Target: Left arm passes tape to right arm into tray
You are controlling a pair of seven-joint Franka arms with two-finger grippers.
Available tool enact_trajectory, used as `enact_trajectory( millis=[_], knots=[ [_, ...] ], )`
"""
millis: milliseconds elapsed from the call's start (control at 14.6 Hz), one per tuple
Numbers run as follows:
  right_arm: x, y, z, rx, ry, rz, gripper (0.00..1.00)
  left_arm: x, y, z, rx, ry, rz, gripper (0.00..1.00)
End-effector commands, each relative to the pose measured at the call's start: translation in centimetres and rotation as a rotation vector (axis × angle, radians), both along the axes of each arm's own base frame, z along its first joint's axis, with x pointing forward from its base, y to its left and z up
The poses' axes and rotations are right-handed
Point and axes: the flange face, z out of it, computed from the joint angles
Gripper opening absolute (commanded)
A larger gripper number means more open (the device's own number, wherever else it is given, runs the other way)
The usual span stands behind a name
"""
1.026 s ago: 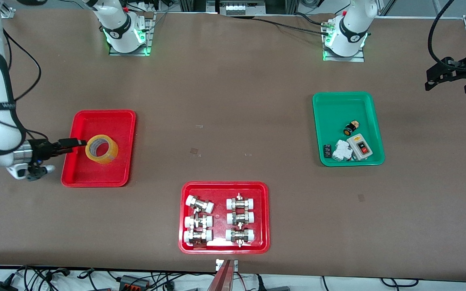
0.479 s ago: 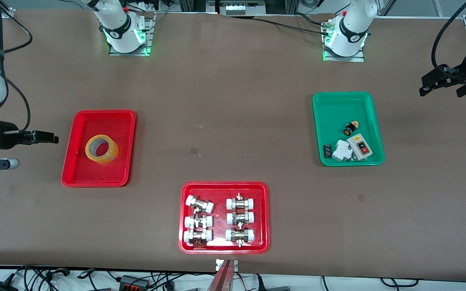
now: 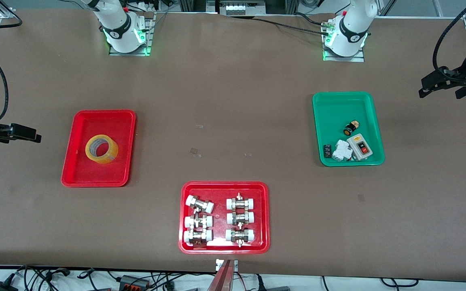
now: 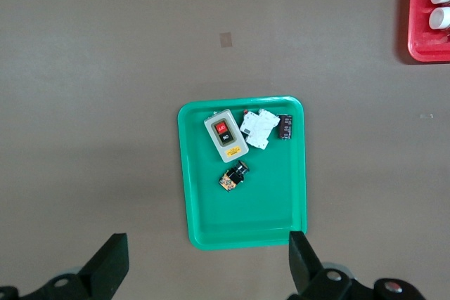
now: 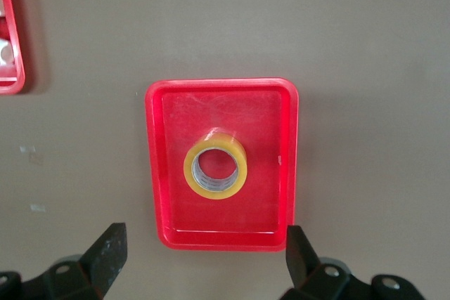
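- So the tape (image 3: 102, 149) sits flat in the plain red tray (image 3: 80, 178), hole up, roughly mid-tray. From how things lie, I'd call the drop-off done.
- My right gripper (image 3: 30, 135) hangs off the tray's rim, toward the right arm's end of the table, over bare tabletop. In the right wrist view my fingers (image 5: 105, 251) are spread wide with nothing between them, and the roll (image 5: 215, 164) shows whole in the gap. Nothing touching it.
- Standing clear like that makes sense to me: the roll is free in the tray and I'm not shadowing or nudging it.
- My left gripper (image 3: 439, 81) is way out at the left arm's end, well apart from the tray, up over the table just off the green tray (image 3: 318, 121). It's waiting. Its fingers (image 4: 109, 266) are wide apart too and empty; the left wrist view looks straight down on the green tray (image 4: 242, 233) with its switch box (image 4: 226, 135) and small parts.
- Guess that's a sensible park: its half of the hand-over looks finished, so it keeps out of the middle.
- The other red tray (image 3: 184, 242), the one with white-capped fittings, lies nearer the front camera than the tape's tray. Not part of this job.
- If anything's left, I'd say it's just both arms homing. Only worry: that glossy tray could let the roll slide if bumped.
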Motion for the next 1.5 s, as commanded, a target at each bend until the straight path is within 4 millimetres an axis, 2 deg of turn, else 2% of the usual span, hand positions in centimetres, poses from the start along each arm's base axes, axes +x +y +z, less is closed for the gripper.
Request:
enact_trajectory(
  millis=[0,274,410,821,1026,1231,1436],
  knots=[
    [0.5,1.0,0.7,-0.019,-0.004,-0.045,1.0,0.0,0.0,0.4,-0.015,-0.011,-0.011,1.0],
    [0.4,3.0,3.6,-0.069,-0.098,-0.001,1.0,0.0,0.0,0.4,-0.014,-0.009,-0.013,1.0],
    [-0.1,3.7,3.9,-0.069,-0.11,0.008,1.0,-0.1,0.0,0.4,-0.013,-0.005,-0.013,1.0],
    [-2.5,2.0,6.1,-0.084,-0.147,0.0,1.0,-0.1,-0.4,0.4,-0.011,-0.003,-0.09,1.0],
    [-4.4,1.9,4.3,-0.099,-0.14,0.006,1.0,0.0,-0.3,0.7,-0.008,-0.009,-0.085,1.0],
    [-7.8,1.7,2.9,-0.09,-0.161,0.005,1.0,0.1,-0.5,0.9,-0.004,-0.013,-0.087,1.0],
    [-9.4,1.8,3.2,-0.084,-0.126,0.006,1.0,0.1,-0.5,0.9,-0.002,-0.015,-0.088,1.0]
  ],
)
